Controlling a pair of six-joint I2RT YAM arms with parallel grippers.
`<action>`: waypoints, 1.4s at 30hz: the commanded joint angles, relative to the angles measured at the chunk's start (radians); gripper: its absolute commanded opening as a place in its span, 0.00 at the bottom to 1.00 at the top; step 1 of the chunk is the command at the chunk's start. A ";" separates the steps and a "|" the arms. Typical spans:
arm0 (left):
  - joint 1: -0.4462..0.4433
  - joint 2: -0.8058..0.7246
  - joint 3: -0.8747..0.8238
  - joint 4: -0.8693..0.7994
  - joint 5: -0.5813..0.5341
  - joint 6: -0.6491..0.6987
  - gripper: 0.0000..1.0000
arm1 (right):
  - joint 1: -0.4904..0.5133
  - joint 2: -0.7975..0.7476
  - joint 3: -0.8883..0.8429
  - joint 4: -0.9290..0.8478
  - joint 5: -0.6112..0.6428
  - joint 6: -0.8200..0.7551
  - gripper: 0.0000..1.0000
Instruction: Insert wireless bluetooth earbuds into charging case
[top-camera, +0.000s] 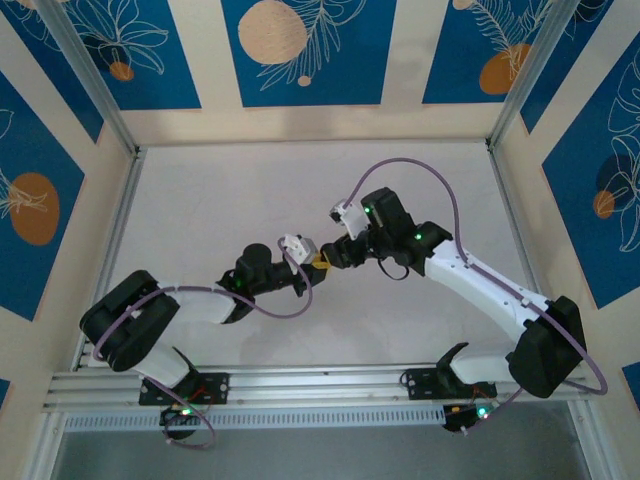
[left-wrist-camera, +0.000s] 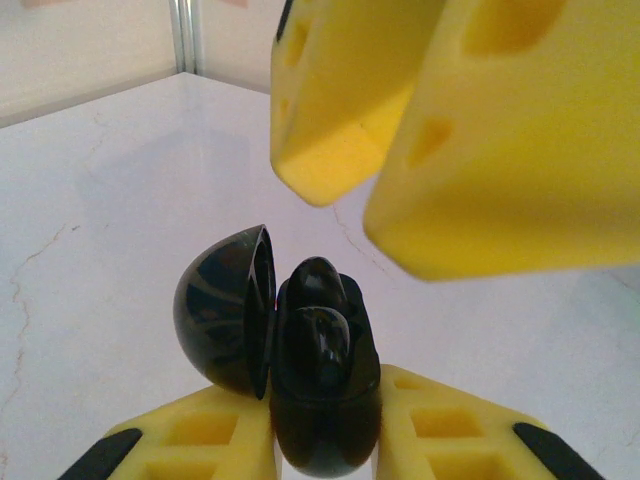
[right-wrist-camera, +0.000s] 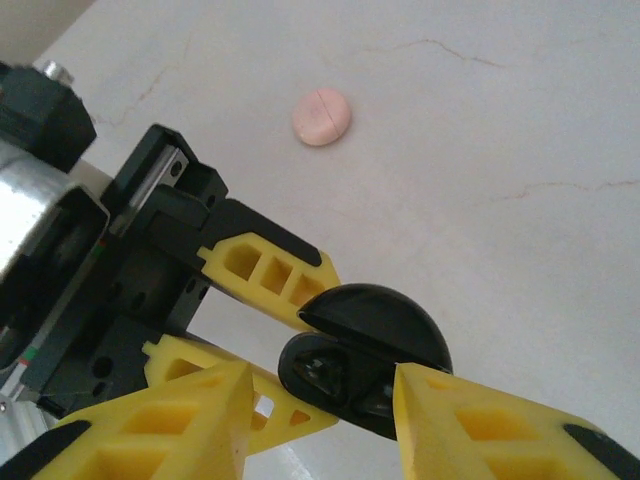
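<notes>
1. Top external view: two arms meet over the middle of the table (top-camera: 200, 200), with the left gripper (top-camera: 318, 262) and the right gripper (top-camera: 338, 252) almost tip to tip.
2. The left gripper pinches one black case (left-wrist-camera: 322, 410) by its base, with a yellow finger on either side.
3. That case is open. Its lid (left-wrist-camera: 220, 310) stands tipped to the left in the left wrist view.
4. Two rounded, glossy black earbuds (left-wrist-camera: 318, 340) sit in the base, one behind the other.
5. The right gripper's two fingers (left-wrist-camera: 500, 150) are spread apart just above the open case and hold nothing.
6. One pink round case (right-wrist-camera: 321, 117), closed, lies flat on the table, well apart from the black case and both grippers.
</notes>
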 joint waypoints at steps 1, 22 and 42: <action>-0.009 -0.039 0.001 0.034 0.014 0.016 0.25 | -0.015 -0.024 0.047 -0.039 -0.062 0.019 0.43; -0.010 -0.123 -0.018 0.008 0.105 0.106 0.24 | -0.273 -0.076 0.054 -0.148 -0.512 0.138 0.41; -0.010 -0.196 0.004 -0.120 0.099 0.153 0.25 | -0.248 0.025 0.050 -0.191 -0.484 0.257 0.50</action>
